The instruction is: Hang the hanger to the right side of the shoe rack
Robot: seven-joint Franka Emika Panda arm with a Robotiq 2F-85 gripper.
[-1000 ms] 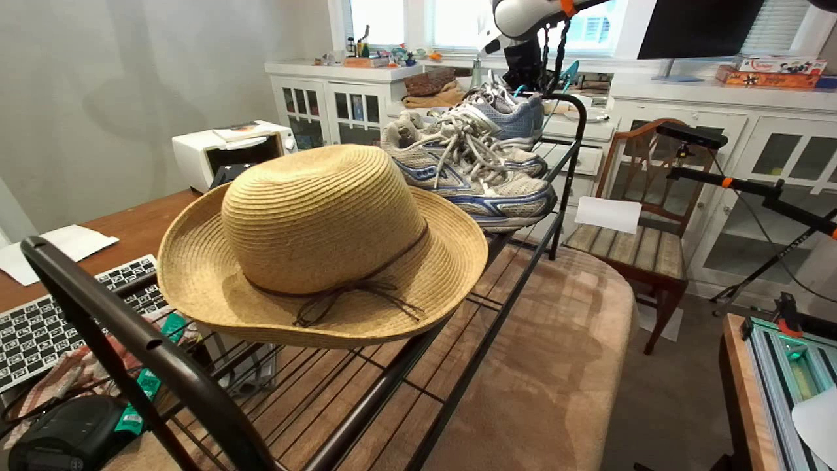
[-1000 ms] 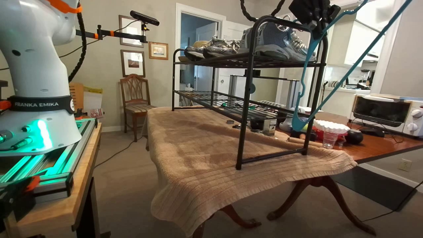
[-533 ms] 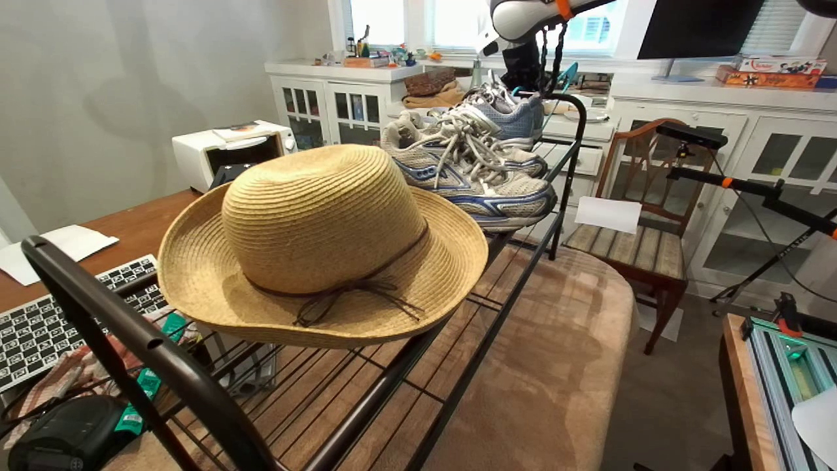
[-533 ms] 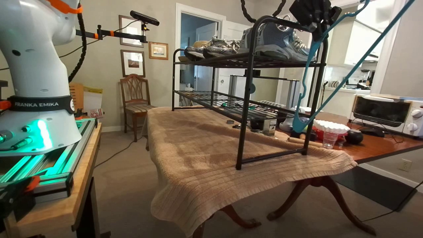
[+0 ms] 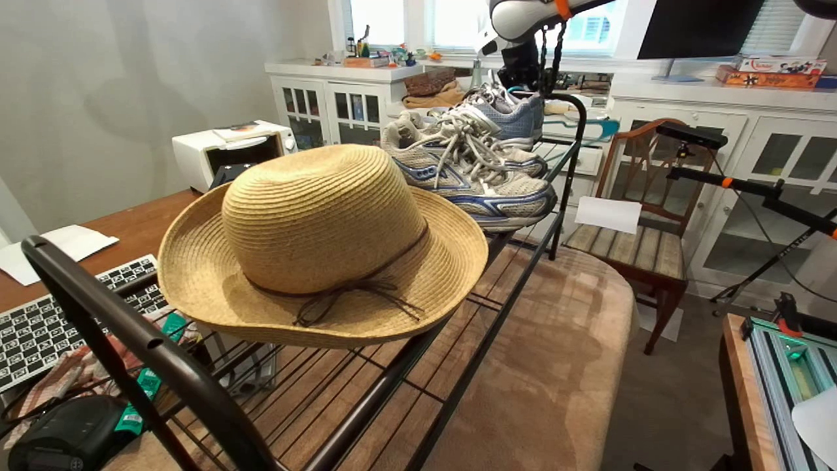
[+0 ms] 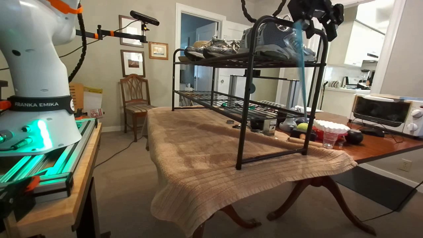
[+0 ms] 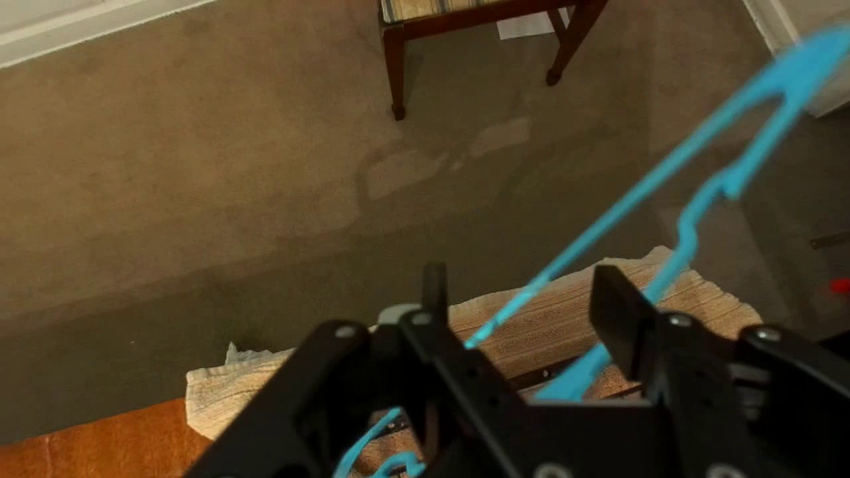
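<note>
The one hanger (image 6: pixel 300 66) is at the right end of the shoe rack (image 6: pixel 246 99), close to upright and seen almost edge-on in an exterior view, its top beside the end rail (image 6: pixel 253 38). Its blur suggests that it is swinging. Whether it is hooked over the rail cannot be told. In the wrist view it slants towards two o'clock, passing between the two fingers (image 7: pixel 617 318), which stand spread apart and grip nothing. I judge this to be the release, the fingers parted so that the rail can carry the hanger's weight.

Outward from there, the one rack has two shelves (image 6: pixel 228 105), and its arched end probably suits hanging. On the upper shelf are what look like four sneakers (image 5: pixel 471 190), partly overlapping, set in a row perhaps so all fit. One straw hat (image 5: pixel 327 242) sits towards their eight o'clock.

One towel (image 6: pixel 198 158) lies under the rack's visible feet, likely to spare the worktop (image 6: pixel 380 145). In an exterior view, one toaster oven (image 6: pixel 383 109) stands towards the rack's three o'clock, and one wooden chair (image 6: pixel 137 108) towards its nine.
</note>
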